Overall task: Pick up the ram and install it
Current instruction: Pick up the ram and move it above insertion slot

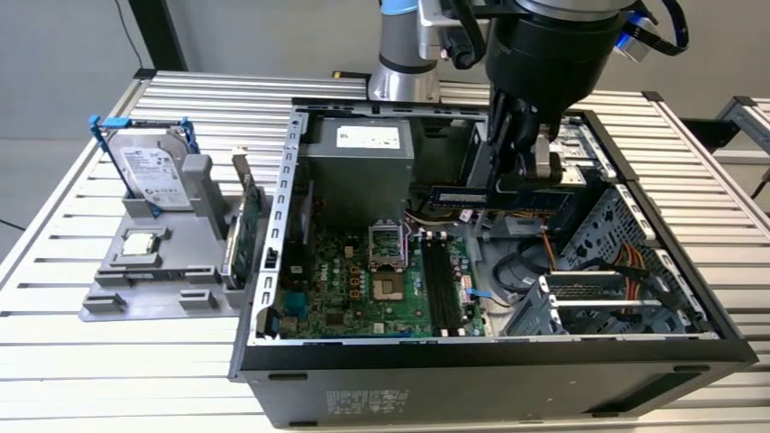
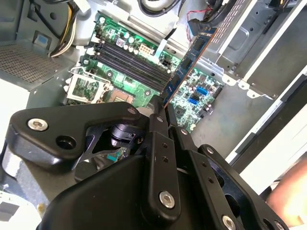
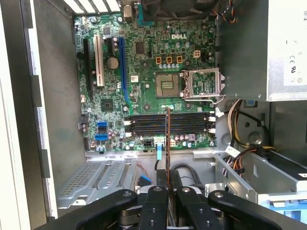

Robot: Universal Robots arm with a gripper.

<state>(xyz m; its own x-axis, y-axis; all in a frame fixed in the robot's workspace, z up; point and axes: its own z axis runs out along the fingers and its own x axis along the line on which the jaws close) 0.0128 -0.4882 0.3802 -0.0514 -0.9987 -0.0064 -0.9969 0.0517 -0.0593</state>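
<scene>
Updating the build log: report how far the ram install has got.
Done: the ram is picked up. In hand: the gripper is shut on it, holding it on edge above the motherboard inside the open computer case. Left: it is not yet seated, and the black memory slots look empty.

the arm (image 1: 403, 63) is silver grey with a blue ring. its end is a fat black tube with blue and black cables (image 1: 627, 42). the black tool (image 3: 168, 191) has shiny round screws (image 2: 37, 124).
</scene>
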